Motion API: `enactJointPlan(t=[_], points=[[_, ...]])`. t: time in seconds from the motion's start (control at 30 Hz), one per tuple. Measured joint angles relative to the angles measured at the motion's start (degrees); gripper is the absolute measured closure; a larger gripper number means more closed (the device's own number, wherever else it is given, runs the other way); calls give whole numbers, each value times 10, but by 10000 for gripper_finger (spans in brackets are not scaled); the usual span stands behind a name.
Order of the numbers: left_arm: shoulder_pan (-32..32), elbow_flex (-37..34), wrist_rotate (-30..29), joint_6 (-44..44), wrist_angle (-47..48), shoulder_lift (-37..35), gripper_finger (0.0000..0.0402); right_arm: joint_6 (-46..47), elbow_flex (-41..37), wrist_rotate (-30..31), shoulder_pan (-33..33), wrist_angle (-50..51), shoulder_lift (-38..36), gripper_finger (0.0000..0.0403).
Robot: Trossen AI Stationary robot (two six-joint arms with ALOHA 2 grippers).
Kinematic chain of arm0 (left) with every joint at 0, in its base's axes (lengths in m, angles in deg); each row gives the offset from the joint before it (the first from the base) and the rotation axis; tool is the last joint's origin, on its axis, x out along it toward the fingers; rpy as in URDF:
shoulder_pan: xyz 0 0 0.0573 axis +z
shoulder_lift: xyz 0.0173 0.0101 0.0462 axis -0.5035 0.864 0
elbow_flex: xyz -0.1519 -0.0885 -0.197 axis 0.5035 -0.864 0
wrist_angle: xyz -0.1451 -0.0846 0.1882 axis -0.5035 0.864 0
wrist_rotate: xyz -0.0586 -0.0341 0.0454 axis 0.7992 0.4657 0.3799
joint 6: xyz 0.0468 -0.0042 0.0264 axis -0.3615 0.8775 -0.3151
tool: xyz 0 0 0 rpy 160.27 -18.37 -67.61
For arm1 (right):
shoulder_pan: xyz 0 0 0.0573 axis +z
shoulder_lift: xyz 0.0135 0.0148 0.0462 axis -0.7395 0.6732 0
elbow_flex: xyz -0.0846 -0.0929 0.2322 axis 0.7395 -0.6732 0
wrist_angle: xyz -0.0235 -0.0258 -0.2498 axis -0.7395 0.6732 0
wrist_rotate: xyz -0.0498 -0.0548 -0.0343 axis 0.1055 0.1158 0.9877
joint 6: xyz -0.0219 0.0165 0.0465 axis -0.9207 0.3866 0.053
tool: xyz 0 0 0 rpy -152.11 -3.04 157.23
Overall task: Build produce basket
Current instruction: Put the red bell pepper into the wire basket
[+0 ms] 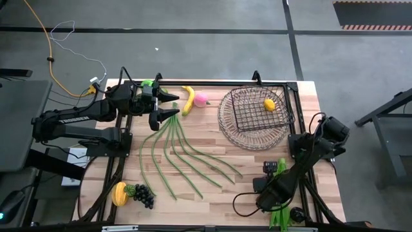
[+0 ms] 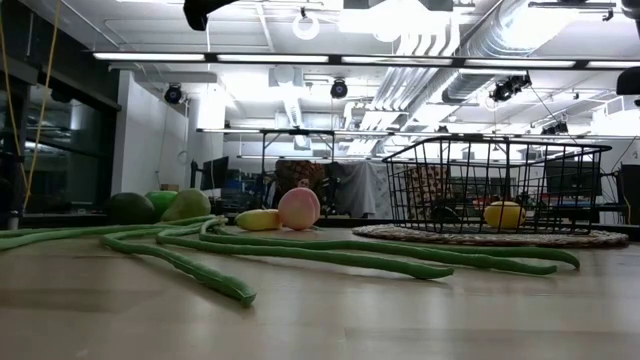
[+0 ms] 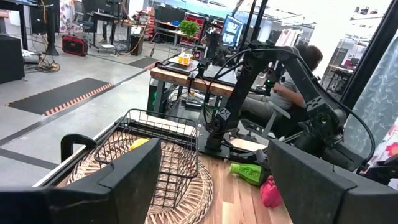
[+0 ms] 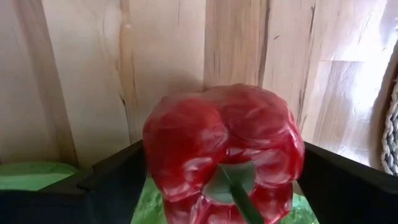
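Basket (image 1: 254, 119): wire, on round woven mat, holding lemon (image 1: 269, 104); beans (image 1: 183, 154) fanned mid-table; banana (image 1: 188, 98) touching peach (image 1: 201, 98) at far edge; grapes (image 1: 142, 194) near corner; red pepper (image 4: 224, 152), glossy, stem up, on greens (image 1: 278, 169).

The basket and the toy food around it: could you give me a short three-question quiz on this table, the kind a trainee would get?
1. Multiple choice: which item lies in the basket? A peach; B lemon; C grapes.
2. True or false: the left claw, by the bunched end of the green beans, is holding a banana.
3. Short answer: what vegetable sits right in front of the right claw, filling the right wrist view?

Key
1. B, the lemon.
2. False: that claw is open and empty.
3. The red pepper.
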Motion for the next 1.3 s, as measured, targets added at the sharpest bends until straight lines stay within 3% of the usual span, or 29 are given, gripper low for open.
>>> enactJointPlan(t=[0.33,0.53,0.67,0.83,0.93,1.07,1.3], points=[[0,0,0,0,0,0,119,-4,0,-17,0,33,-15,162],[0,0,0,2,-1,0,119,7,0,-26,-5,47,-132,167],[0,0,0,2,-1,0,119,38,0,14,-40,15,-242,161],[0,0,0,5,-1,0,119,21,0,174,-142,-58,-343,162],[0,0,0,16,-1,0,119,-37,0,223,-232,-81,-371,162],[0,0,0,17,-1,0,119,-96,26,201,-360,-65,-365,162],[0,0,0,30,-1,0,119,-83,134,125,-550,67,-283,162]])
